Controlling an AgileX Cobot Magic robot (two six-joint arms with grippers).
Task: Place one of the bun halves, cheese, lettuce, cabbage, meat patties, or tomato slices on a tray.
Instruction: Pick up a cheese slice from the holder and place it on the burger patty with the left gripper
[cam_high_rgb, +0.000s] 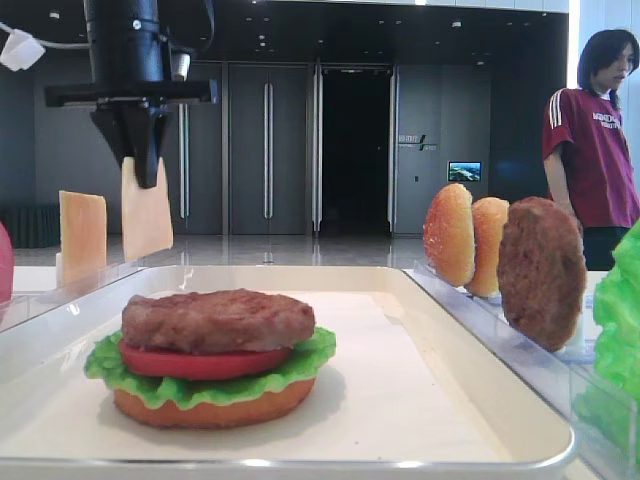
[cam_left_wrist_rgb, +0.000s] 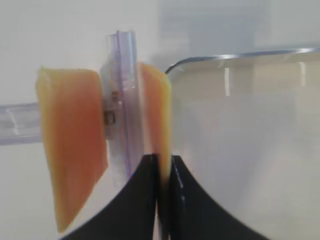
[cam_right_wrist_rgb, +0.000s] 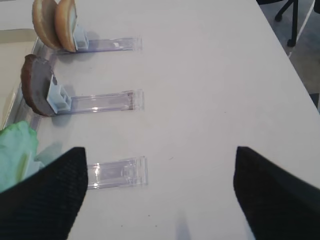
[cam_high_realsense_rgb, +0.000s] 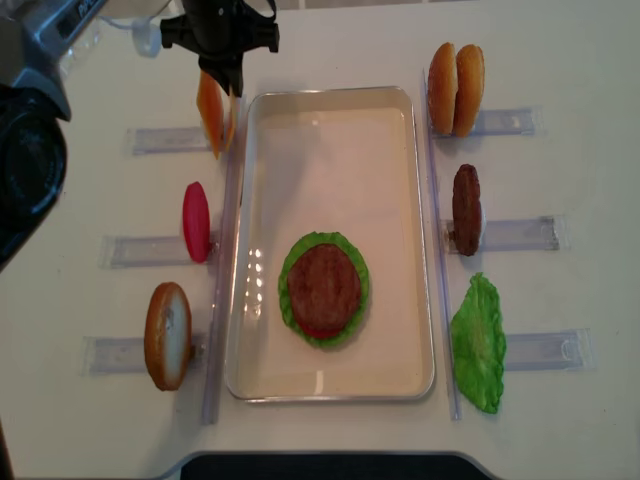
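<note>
My left gripper (cam_left_wrist_rgb: 161, 159) is shut on the top edge of a pale yellow-orange cheese slice (cam_left_wrist_rgb: 156, 110) that hangs in the air by the clear rack (cam_left_wrist_rgb: 122, 95), just left of the tray (cam_left_wrist_rgb: 240, 56). From the low view the gripper (cam_high_rgb: 145, 165) hangs over the cheese (cam_high_rgb: 147, 212); from above it (cam_high_realsense_rgb: 228, 85) is at the tray's (cam_high_realsense_rgb: 330, 100) far left corner. On the tray lies a stack of bun half (cam_high_rgb: 210, 408), lettuce (cam_high_rgb: 300, 365), tomato slice (cam_high_rgb: 200, 362) and meat patty (cam_high_rgb: 218, 320). My right gripper (cam_right_wrist_rgb: 160, 195) is open over bare table.
A more orange twin slice (cam_left_wrist_rgb: 72, 145) stands in the same rack. Left racks hold a tomato slice (cam_high_realsense_rgb: 196, 222) and a bun half (cam_high_realsense_rgb: 167, 335). Right racks hold two bun halves (cam_high_realsense_rgb: 455, 75), a patty (cam_high_realsense_rgb: 466, 208) and lettuce (cam_high_realsense_rgb: 480, 340). A person (cam_high_rgb: 590, 130) stands behind.
</note>
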